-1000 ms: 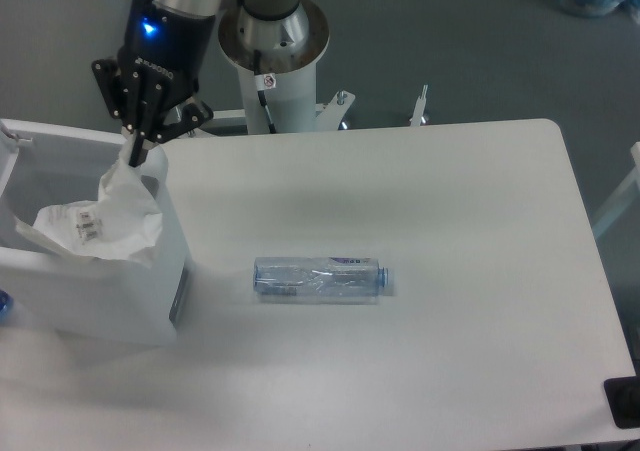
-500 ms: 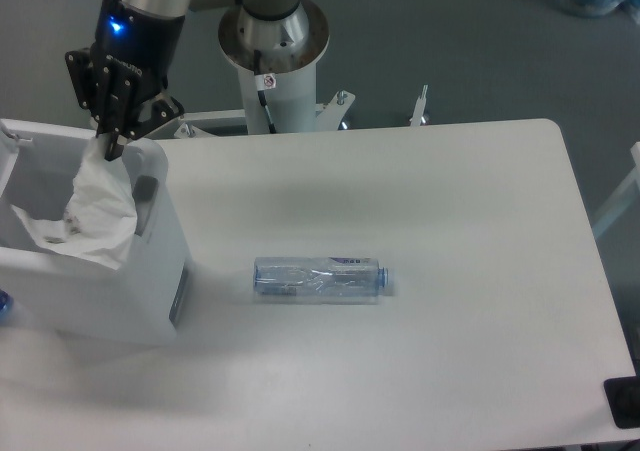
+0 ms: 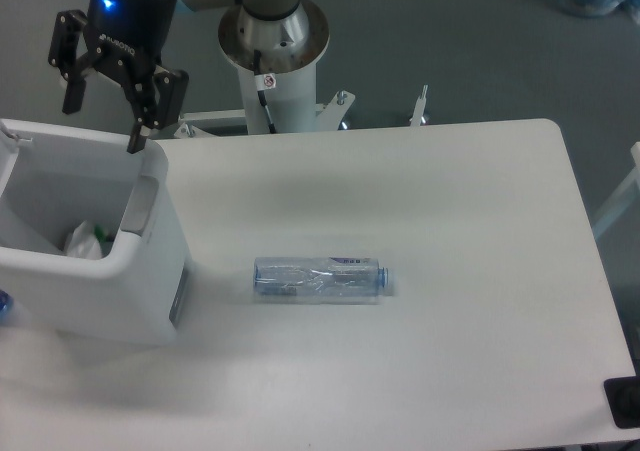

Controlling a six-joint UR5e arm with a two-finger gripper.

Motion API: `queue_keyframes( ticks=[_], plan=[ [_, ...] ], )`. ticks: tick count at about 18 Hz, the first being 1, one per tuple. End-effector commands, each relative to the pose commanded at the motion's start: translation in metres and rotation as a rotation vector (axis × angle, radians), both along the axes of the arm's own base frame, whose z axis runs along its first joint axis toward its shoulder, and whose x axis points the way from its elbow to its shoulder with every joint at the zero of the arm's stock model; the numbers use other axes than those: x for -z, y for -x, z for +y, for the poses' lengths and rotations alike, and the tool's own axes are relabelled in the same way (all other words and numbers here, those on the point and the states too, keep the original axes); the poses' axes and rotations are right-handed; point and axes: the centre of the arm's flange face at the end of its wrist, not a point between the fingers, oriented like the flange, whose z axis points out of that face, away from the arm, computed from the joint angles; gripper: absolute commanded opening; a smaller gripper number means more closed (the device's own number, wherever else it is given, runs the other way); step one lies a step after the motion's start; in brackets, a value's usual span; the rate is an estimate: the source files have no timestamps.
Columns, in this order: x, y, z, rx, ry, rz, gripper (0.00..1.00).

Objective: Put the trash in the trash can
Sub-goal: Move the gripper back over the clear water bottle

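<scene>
At the upper left of the frame, the gripper (image 3: 103,111) is held above the far rim of the trash can (image 3: 150,271) with its fingers spread wide and nothing between them. The crumpled wrapper (image 3: 84,241) is seen lying low inside the can at the left of the frame, so that half of the task is judged done. The flattened bottle (image 3: 320,278) is left on its side on the table (image 3: 470,271) near the centre, well apart from the can, and is judged to be what must be fetched next.

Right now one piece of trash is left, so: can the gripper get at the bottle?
Probably yes. The bottle lies alone on the open table, nothing over it; the gripper is open above the trash can.
</scene>
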Motion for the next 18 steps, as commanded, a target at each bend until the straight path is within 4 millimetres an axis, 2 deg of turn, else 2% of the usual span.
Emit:
queue_keyframes(
  ticks=[4,6,9,12,16,18],
  plan=[
    [-0.012,0.058,-0.021,-0.11,-0.019,0.024,1.0],
    [-0.012,0.09,-0.031,-0.147,-0.02,0.042,1.0],
    [0.008,0.131,-0.039,-0.121,0.004,0.089,1.0],
    [0.029,0.164,-0.043,-0.129,0.03,0.093,1.0],
    [0.068,0.206,-0.038,-0.08,0.064,0.093,1.0],
    [0.079,0.224,-0.035,-0.021,0.046,0.166,1.0]
  ],
)
